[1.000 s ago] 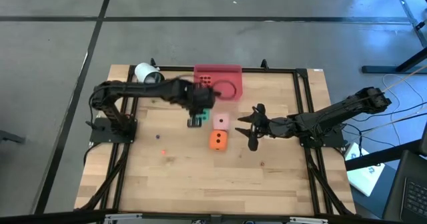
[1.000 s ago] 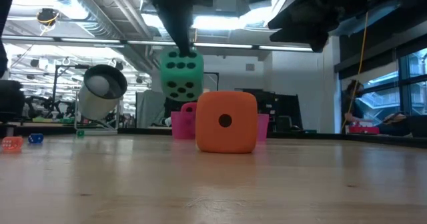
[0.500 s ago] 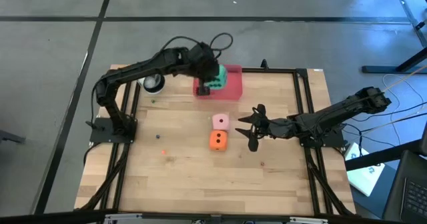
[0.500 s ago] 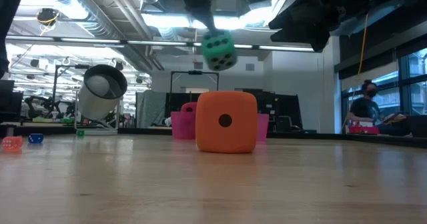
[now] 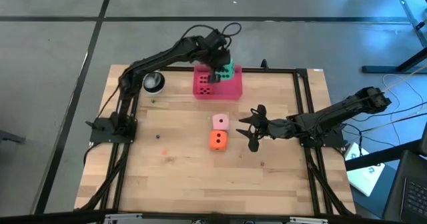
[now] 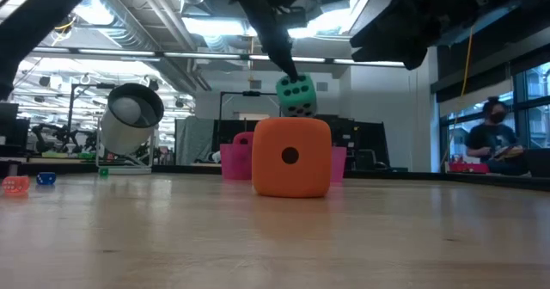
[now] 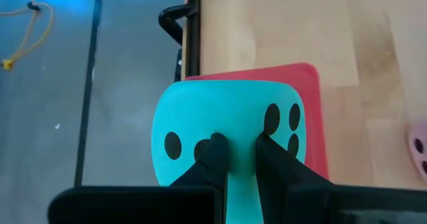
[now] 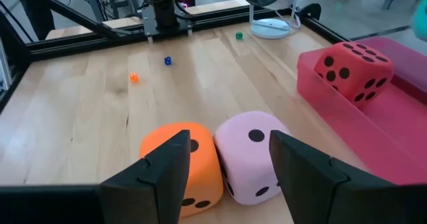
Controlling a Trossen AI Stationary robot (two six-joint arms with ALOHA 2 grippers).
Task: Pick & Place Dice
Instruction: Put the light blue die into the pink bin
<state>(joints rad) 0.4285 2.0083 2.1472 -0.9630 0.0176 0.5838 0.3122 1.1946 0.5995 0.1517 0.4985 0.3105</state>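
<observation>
My left gripper (image 5: 222, 63) is shut on the green die (image 5: 227, 71), held above the far right part of the pink tray (image 5: 233, 91). In the low view the green die (image 6: 296, 95) hangs above and behind the orange die (image 6: 290, 157). The red die (image 5: 205, 84) sits in the tray's left half. The light pink die (image 5: 220, 122) and orange die (image 5: 217, 140) rest side by side mid-table. My right gripper (image 5: 252, 127) hovers open just right of them; its wrist view shows the orange die (image 8: 180, 161), pink die (image 8: 257, 157) and red die (image 8: 352, 67). My left gripper pinches the green die between its two fingers (image 7: 215, 152), which come from above and point down. The fingertips sink into the soft upper face (image 7: 235, 127), which bulges between them. The die is lifted clear, hanging over the tray (image 7: 312, 117).
A white cup-like object (image 5: 152, 82) lies by the far left corner. Small coloured bits (image 5: 163, 152) dot the left half of the table. A black frame rail (image 5: 300, 97) runs around the table. Bare wood stretches along the near edge. A person (image 6: 497, 134) sits far behind.
My left gripper has carried the green die from beside the pink die toward the far edge, rising on the way and then lowering a little over the tray's right part. It stayed shut on the die. The right arm and the other dice kept still.
</observation>
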